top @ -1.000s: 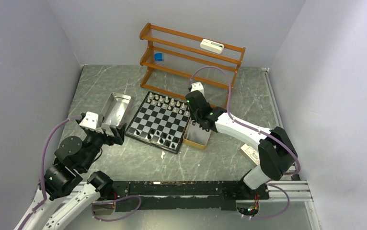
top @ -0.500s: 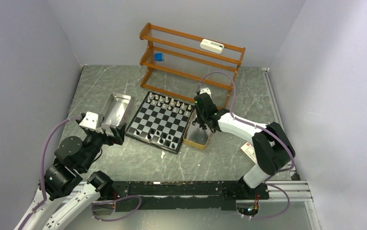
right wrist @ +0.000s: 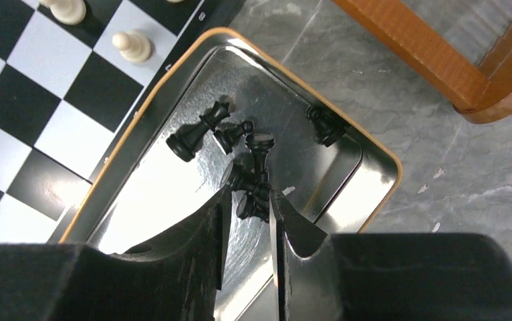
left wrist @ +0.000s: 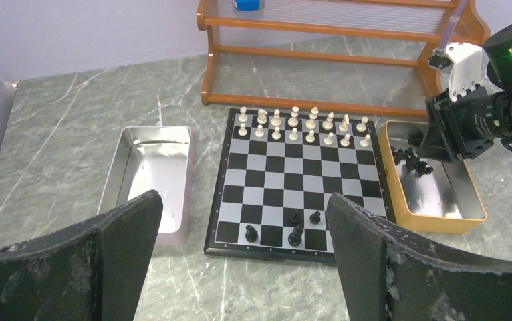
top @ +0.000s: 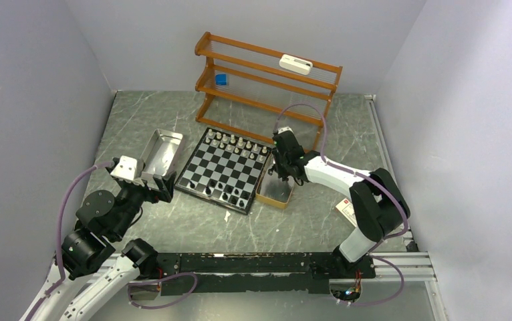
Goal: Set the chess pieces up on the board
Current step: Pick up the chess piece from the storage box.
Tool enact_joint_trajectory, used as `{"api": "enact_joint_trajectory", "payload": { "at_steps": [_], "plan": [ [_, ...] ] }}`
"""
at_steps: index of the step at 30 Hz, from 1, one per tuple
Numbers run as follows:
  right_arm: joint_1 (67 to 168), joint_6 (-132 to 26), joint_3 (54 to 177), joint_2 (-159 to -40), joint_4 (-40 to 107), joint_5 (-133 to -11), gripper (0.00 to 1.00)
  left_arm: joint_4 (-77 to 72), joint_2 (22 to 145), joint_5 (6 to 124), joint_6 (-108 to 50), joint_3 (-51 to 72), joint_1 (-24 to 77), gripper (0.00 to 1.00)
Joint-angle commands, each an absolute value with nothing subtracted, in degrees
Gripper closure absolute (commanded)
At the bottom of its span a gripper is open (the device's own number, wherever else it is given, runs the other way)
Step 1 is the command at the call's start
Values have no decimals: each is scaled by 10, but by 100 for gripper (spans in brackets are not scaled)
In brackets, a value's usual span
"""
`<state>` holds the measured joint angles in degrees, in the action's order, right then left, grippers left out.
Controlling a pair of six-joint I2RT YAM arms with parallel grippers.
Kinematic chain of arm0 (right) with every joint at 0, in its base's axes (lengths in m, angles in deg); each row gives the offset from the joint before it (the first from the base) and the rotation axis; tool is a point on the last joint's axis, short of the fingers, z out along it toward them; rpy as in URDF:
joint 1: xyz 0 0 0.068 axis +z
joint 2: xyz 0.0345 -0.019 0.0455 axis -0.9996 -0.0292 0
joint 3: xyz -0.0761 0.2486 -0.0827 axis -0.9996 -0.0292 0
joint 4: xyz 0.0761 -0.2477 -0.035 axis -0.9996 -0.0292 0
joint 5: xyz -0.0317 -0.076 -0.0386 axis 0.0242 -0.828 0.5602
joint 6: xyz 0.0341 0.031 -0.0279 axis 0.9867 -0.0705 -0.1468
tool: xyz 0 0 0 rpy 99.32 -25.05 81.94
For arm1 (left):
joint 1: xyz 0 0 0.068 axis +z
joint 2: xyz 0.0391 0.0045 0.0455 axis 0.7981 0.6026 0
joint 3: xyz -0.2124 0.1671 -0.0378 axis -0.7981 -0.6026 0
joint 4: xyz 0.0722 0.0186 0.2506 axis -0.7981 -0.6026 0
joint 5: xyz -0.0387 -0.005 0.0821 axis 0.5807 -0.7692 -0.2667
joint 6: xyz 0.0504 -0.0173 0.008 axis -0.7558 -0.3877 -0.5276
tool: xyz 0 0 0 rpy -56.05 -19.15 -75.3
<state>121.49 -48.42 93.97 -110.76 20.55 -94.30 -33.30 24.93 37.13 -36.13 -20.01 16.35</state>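
The board lies mid-table, with white chess pieces in two rows along its far side and several black chess pieces near its front edge. My right gripper reaches down into the orange-rimmed tin at the board's right, its narrow jaws part open just above a small cluster of black pieces. More black pieces lie loose on the tin's shiny floor. My left gripper hangs wide open in front of the board's left corner, holding nothing.
A silver metal tray lies left of the board. A wooden shelf rack stands behind the board, close to my right arm. A small paper tag lies on the table to the right.
My right gripper moved from over the board's far right corner to the tin and dropped into it, its jaws narrowing slightly. The left arm stayed still.
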Motion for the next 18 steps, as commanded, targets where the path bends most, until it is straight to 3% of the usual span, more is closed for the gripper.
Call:
{"api": "enact_joint_trajectory", "payload": {
  "at_steps": [1,18],
  "plan": [
    [1205,-517,941,-1099,182,-905,69,-319,247,381,-367,-204,160,3],
    [1205,-527,961,-1136,155,-878,65,-319,243,380,-366,-204,160,2]
  ]
}}
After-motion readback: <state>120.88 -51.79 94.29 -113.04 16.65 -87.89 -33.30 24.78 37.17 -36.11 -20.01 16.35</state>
